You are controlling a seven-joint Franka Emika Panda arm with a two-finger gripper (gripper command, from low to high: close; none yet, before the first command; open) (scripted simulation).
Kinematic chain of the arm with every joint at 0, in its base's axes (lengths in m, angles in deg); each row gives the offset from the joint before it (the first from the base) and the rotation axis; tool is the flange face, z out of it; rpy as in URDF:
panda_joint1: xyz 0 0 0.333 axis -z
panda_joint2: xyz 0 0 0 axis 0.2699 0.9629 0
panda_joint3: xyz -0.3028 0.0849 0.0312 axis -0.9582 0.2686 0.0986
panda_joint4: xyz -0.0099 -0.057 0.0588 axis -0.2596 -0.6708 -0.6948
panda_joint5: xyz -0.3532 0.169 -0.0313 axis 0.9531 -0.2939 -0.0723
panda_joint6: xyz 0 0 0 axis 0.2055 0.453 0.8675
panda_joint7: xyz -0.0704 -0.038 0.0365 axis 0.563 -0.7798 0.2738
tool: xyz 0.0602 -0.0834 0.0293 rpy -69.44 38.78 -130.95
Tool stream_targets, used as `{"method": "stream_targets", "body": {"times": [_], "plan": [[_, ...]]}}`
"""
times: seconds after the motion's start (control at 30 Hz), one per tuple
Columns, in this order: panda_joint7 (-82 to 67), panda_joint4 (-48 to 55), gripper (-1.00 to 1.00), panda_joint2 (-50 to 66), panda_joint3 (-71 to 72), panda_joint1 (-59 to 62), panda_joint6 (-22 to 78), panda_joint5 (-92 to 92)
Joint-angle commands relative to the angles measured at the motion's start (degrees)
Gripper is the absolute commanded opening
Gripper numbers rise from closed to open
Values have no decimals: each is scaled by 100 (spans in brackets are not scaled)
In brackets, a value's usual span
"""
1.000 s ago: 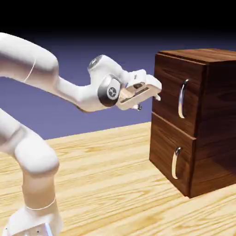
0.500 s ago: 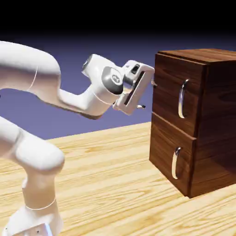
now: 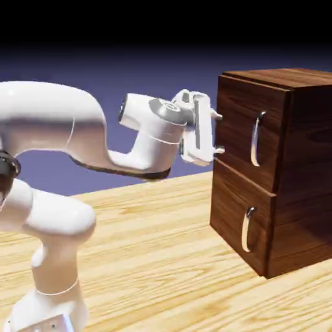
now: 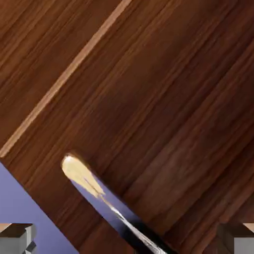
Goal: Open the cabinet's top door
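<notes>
While the top door [image 3: 241, 126] sits shut, right of frame in the ext. view, the gripper [image 3: 219, 133] faces it w/ fingers wide apart, holding nothing; likely still the approach step. In the hand view, the handle [image 4: 111, 208] slants lower centre, btwn the tips, ungripped; next: align, advance, then close.

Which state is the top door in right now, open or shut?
Shut: in the exterior view, the top door sits flush in the cabinet's front, with no gap along its edges.
</notes>
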Motion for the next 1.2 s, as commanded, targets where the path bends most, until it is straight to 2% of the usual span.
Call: {"method": "stream_targets", "body": {"times": [0.0,0.57,0.63,0.8,0.83,0.87,1.17], "plan": [[-96,26,0,-40,-100,-98,37,250],[-1734,472,0,-723,-1802,-1769,672,4487],[-1752,477,0,-730,-1820,-1787,679,4532],[-1677,1313,0,-439,-2436,-2795,735,4675],[-1677,1313,-100,-439,-2436,-2796,735,4675],[-1677,1313,-100,-439,-2436,-2796,735,4675],[-1920,-411,-100,-310,-877,-1554,2909,3076]]}}
